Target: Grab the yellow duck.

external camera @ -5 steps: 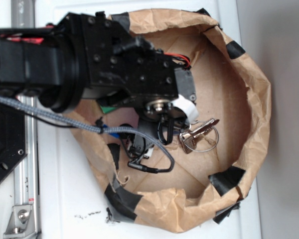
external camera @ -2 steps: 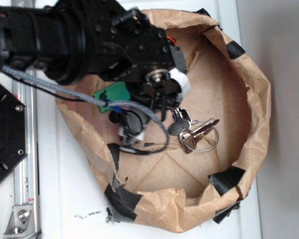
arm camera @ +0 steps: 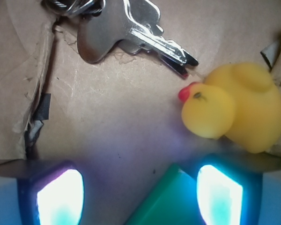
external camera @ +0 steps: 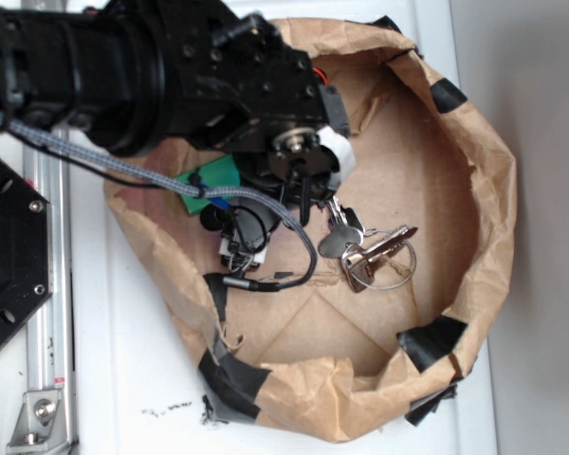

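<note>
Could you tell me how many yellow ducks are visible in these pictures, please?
1: the yellow duck sits on the cardboard floor at the wrist view's right, just below the keys. The arm hides it in the exterior view, and could hide others.

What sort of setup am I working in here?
Likely a lab tabletop bin-picking rig: a taped brown-paper tub on a white surface, holding odd test items: keys, yellow duck, green block.

keys point(arm camera: 131, 33) and green block point(arm camera: 171, 201) in a paper-walled bin point(external camera: 484, 190)
</note>
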Tool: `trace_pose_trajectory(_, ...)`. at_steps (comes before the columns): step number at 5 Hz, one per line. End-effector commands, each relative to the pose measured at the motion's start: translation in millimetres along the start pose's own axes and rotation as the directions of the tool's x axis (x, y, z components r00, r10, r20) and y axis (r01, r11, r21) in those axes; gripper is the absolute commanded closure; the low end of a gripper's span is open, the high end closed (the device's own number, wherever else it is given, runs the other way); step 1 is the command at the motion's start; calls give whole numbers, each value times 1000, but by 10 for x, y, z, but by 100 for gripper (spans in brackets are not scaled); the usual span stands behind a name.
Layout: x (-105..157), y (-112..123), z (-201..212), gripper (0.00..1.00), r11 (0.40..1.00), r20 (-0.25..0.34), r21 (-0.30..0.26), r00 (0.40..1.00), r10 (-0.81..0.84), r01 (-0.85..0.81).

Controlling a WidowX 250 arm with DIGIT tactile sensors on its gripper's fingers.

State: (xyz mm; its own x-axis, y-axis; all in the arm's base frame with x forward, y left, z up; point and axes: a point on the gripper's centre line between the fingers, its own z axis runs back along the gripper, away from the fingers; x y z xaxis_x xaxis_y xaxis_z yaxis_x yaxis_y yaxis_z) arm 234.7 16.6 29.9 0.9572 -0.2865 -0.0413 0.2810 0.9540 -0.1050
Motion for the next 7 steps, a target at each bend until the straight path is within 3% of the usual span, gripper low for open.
trace_pose_trajectory(1, 41, -11, 226, 0, 1000, 76, 0, 997, 13, -13)
trace_pose_trajectory(3, 88, 184, 479, 0, 997, 154, -9, 985, 77, -76)
trace_pose_trajectory(5, 228, 291, 480, 0, 995, 173, 29, 981, 90, -96)
trace_pose_trajectory(6, 332, 387, 456, 0, 994, 185, 29, 978, 99, -106)
trace_pose_trajectory(7, 407, 333, 375, 0, 996, 166, 10, 983, 83, -86)
